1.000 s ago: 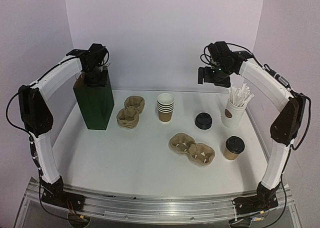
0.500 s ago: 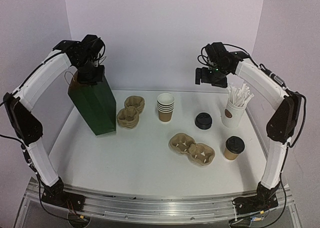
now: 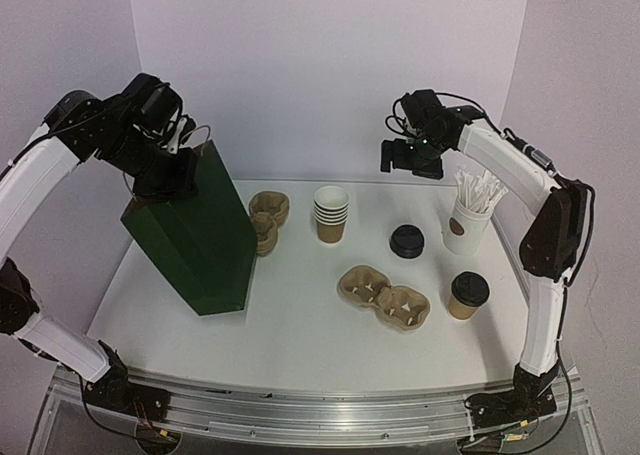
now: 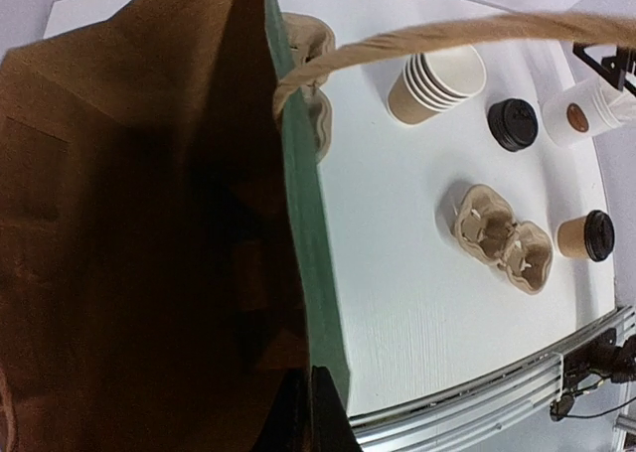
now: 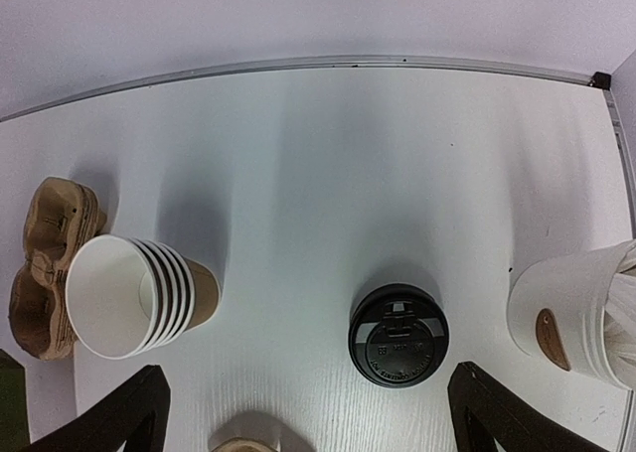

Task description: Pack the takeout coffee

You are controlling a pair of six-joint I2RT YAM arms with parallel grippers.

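Observation:
The takeout coffee [image 3: 468, 295], a brown cup with a black dome lid, stands at the right front of the table and also shows in the left wrist view [image 4: 586, 236]. My left gripper [image 3: 168, 173] is shut on the top rim of a dark green paper bag [image 3: 200, 240], which hangs tilted with its mouth open. In the wrist view its jaws [image 4: 304, 375] pinch the bag wall [image 4: 298, 204] beside the brown inside. My right gripper [image 3: 405, 160] hovers open high over the back of the table, its jaws [image 5: 310, 377] holding nothing.
A stack of lidless cups [image 3: 331, 213] stands mid-back beside stacked pulp carriers [image 3: 268, 215]. A loose black lid [image 3: 407, 240] lies right of centre. A two-cup carrier [image 3: 385, 297] lies left of the coffee. A white cup of wrapped sticks [image 3: 470, 220] stands back right.
My left gripper has shut on the bag's rim and swung the bag forward and rightward, tilting it. My right arm has drifted slightly left, still open.

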